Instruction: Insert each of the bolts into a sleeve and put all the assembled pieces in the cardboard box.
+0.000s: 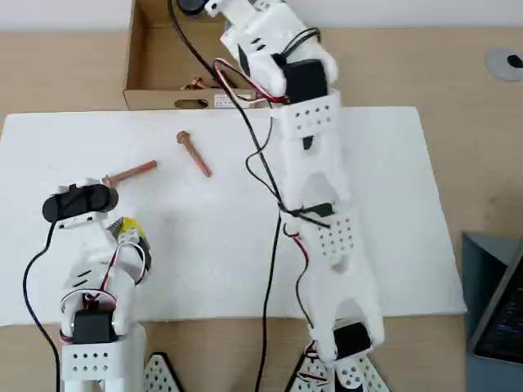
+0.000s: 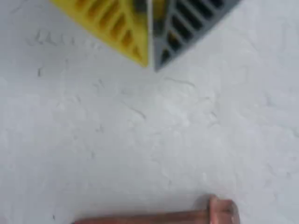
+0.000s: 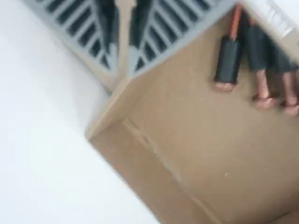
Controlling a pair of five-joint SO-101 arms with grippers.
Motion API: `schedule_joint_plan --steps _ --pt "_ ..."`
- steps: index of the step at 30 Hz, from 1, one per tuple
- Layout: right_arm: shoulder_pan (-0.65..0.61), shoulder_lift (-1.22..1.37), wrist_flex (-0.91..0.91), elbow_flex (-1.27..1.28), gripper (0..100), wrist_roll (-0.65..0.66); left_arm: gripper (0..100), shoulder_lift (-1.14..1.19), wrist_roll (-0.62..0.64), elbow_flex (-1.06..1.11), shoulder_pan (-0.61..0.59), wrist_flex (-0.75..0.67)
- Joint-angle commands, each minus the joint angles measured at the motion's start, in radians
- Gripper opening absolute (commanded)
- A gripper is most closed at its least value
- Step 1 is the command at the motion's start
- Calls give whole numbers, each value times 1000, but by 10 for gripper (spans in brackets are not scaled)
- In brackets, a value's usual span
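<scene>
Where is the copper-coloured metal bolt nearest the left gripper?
High view: the copper-coloured metal bolt lies left on the white foam mat, beside the left gripper, with the other copper bolt to its right.

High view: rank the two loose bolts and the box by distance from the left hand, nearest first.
1. Left bolt, on the mat just beyond the left hand.
2. Right bolt, farther toward the mat's middle.
3. Box, past the mat's far edge.
</scene>
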Motion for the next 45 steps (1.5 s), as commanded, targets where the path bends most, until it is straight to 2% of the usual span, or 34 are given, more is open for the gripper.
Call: schedule_joint_plan --steps 1,11,16,20,24,37,45 --pt "2 -160 124 -51 9 -58 2 -7 8 12 -2 2" --pt "27 -303 474 -45 9 -222 2 -7 8 12 -2 2" --pt "91 -305 480 -25 9 -229 2 -7 8 12 -2 2" --pt "131 -311 480 110 9 -238 2 -7 8 12 -2 2" --pt "163 -309 480 174 9 -341 2 -7 8 12 -2 2" --pt "166 -305 453 591 13 -580 2 -7 8 12 -2 2" --pt "166 -303 341 760 24 -598 2 -7 8 12 -2 2"
